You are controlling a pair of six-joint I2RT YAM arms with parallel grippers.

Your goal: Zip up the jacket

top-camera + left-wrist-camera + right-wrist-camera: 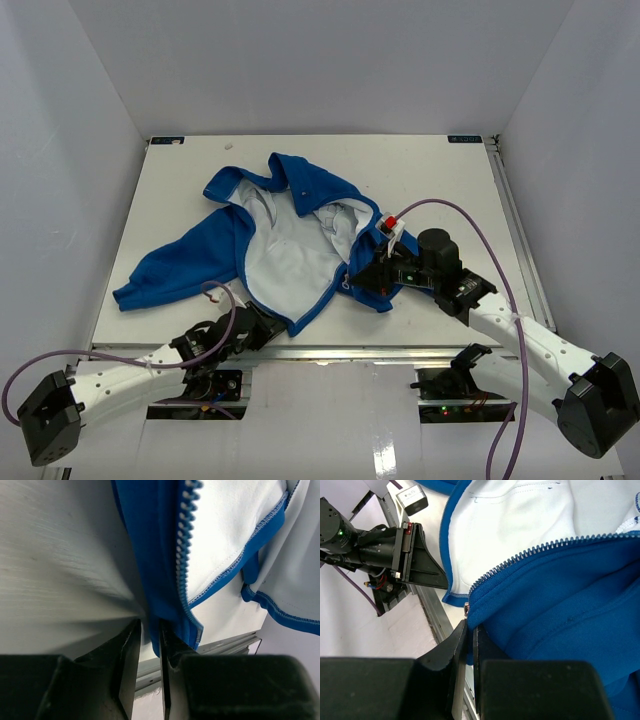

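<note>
Top external view first: the jacket (290,240) lies spread open across the middle of the table (440,180), pale lining up, both front edges running down toward the bottom of the frame. Left gripper (268,322) sits at the lower tip of one front panel, and on its wrist camera the fingers (131,655) stand a little apart with the blue hem edge between them; whether they actually press the cloth cannot be told. Zipper teeth (184,540) run up the centre of that frame from just above the tips. Right gripper (470,640) is closed tight at the bottom corner of the other panel, apparently pinching the hem, with the small metal zipper end (466,608) just above its tips and that side's teeth (530,555) climbing to the upper right. The judgement: this is the lining-up step, and nothing is zipped yet. To do it well, both bottom corners need a firm pinch close to the teeth, hems drawn level and flat, so the two zipper ends can meet squarely without the soft cloth bunching.
</note>
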